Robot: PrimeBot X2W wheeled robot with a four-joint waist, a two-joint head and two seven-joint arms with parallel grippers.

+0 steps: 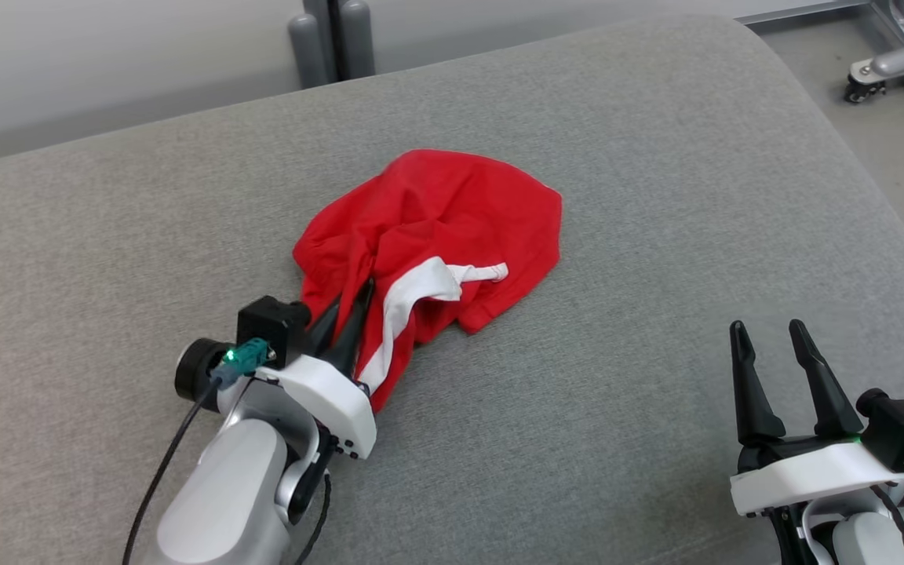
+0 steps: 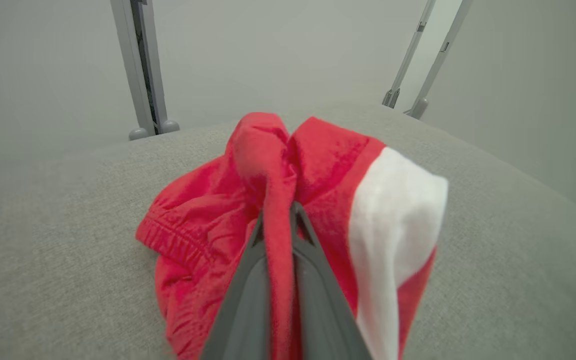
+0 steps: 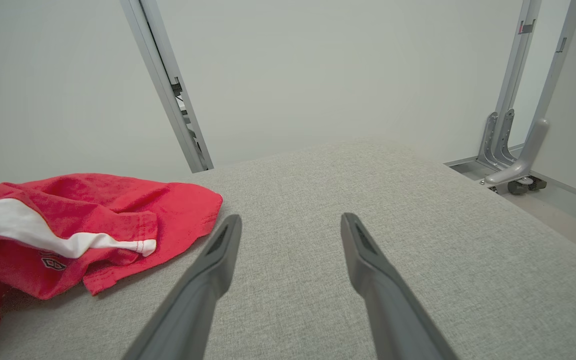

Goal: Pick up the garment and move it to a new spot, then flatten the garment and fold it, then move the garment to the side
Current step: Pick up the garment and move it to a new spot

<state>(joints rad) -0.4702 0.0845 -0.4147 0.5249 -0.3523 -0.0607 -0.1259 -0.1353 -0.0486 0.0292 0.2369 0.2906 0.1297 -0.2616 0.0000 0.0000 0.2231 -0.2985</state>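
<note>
On the garment (image 3: 93,215), a small dark double-diamond emblem (image 3: 52,263) printed on the red cloth just under the white band, as seen from the right wrist; no lettering legible. Red fabric throughout, crumpled in a loose heap, with one broad white band (image 1: 419,297) running down the near side and ending in a stitched hem. Gathered, ribbed-looking edge (image 2: 168,240) at the left of the left wrist view. Heaped a little left of the middle of the grey upholstered surface (image 1: 656,196), near end gathered at the left gripper (image 1: 351,314). Clamped tight there on a red fold, cloth squeezed up between the dark fingers (image 2: 248,300). Well apart, at the lower right of the head view, the right gripper (image 1: 767,329): fingers spread wide, nothing between them, over bare grey upholstery. Beyond the surface's far edge, dark grey posts (image 1: 342,39) against a pale wall. At the top right, a castor wheel (image 1: 862,85) on the floor.
</note>
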